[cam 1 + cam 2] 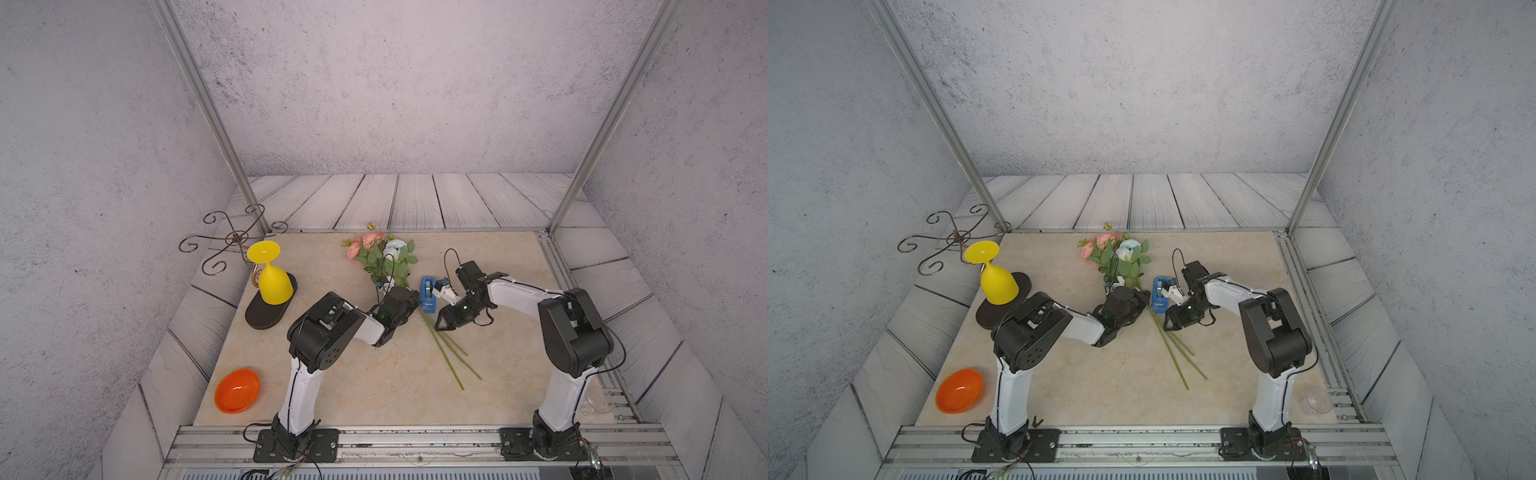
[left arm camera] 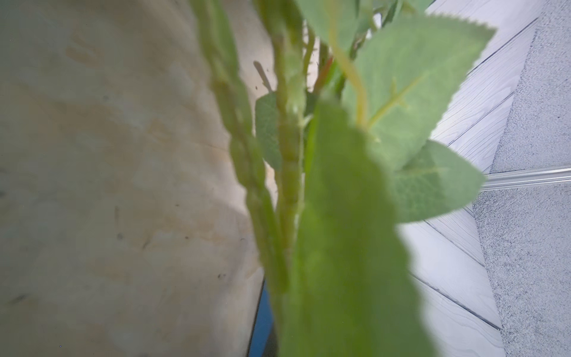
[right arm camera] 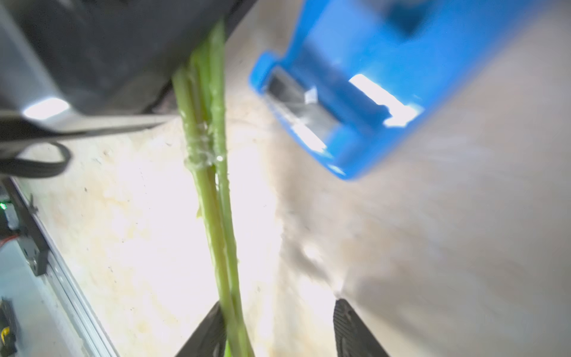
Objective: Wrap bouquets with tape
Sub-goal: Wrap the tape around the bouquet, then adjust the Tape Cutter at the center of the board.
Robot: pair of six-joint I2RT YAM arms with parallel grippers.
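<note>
left hand [image 1: 405,301] clamped on bouquet [image 1: 380,253]; right hand [image 3: 278,327] jaws apart. Risk: tape [image 3: 200,151] wrap looks thin, 3 stems [image 3: 224,235] may splay if tugged.

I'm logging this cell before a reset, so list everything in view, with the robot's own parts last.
bouquet: one, pink and pale blue blooms with green stems, table centre, blooms towards the back
clear tape band: one, transparent, around the stems
tape dispenser: one, blue, beside the stems, between the arms
goblet: one, yellow, upside down, back left
oval base: one, dark, under the goblet
wire scroll stand: one, dark metal, back left corner
bowl: one, orange, front left
cup: one, clear, front right edge
table: one, beige marbled
left end effector: one, black, shut on the stems
right end effector: one, black, open beside the stems
</note>
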